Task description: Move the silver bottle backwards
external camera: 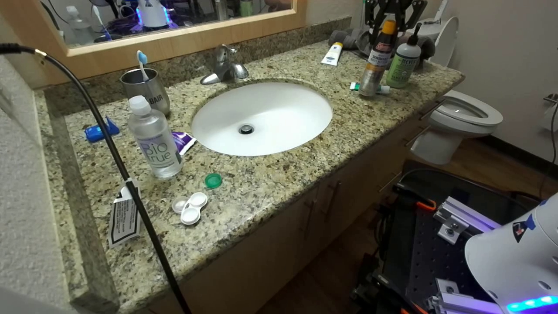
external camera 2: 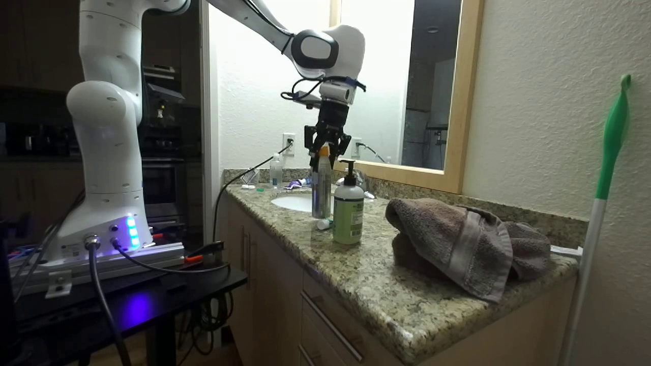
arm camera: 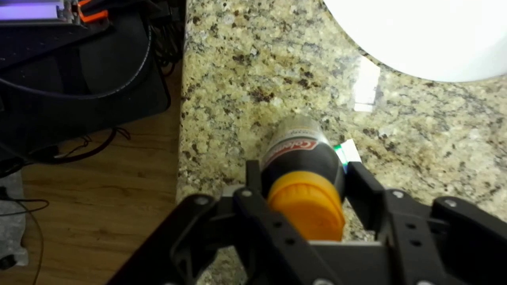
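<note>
One oval white sink is let into the worktop, a slab of polished granite flecked cream, brown and black, with a patch of glare near the sink's rim. Past one end of the sink the silver bottle, orange-capped, is upright, and the black hand is closed on it, its fingers against both sides at the dark upper part. Whether the bottle's base touches the stone cannot be told.

Past that same end of the sink lie a green-and-white tube and a white tube with a yellow cap; farther from the sink are a green soap pump and a crumpled grey-brown towel. Around the sink's other end are a metal cup holding a toothbrush, a clear bottle lettered "Bio true", a purple tube, a green lid and a white lens case.

Behind the sink are the tap and a wood-framed mirror; below the sink, wooden cabinets. In front of the sink, the robot's white base sits on a black stand over a wood-look floor. Well beyond the sink's bottle end is a toilet.
</note>
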Available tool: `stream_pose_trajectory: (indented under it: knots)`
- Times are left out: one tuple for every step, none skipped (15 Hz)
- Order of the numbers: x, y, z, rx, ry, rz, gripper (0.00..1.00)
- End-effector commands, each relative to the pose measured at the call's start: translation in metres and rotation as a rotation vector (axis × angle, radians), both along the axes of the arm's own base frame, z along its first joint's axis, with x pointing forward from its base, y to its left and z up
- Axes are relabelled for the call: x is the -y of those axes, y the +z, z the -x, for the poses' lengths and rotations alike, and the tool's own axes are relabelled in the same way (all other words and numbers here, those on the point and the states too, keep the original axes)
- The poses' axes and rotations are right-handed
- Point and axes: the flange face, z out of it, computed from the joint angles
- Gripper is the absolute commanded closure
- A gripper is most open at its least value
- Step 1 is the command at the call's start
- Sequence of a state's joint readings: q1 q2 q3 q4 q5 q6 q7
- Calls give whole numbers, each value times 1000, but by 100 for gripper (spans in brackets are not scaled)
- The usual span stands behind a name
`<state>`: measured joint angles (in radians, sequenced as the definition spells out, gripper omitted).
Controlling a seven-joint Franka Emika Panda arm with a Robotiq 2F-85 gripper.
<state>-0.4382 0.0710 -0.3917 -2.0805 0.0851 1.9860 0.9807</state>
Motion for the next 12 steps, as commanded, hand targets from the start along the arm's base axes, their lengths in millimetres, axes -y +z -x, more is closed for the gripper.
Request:
stream_pose_trajectory:
  knots:
    - [-4,87,14,91,63,116,69]
    - [-4,111,16,123,88,144,69]
    - [-3,137,19,155,102,167,69]
    - [-3,166,22,201,116,171,69]
    - [-1,194,23,235,130,159,69]
    - [1,219,20,254,153,130,69]
    - [1,241,19,282,158,104,69]
    - [1,255,18,304,156,62,69]
    - [8,273,31,322,159,34,69]
    - [20,291,57,324,149,19,69]
    - [25,305,69,326,157,7,69]
    - [28,321,90,332,178,4,69]
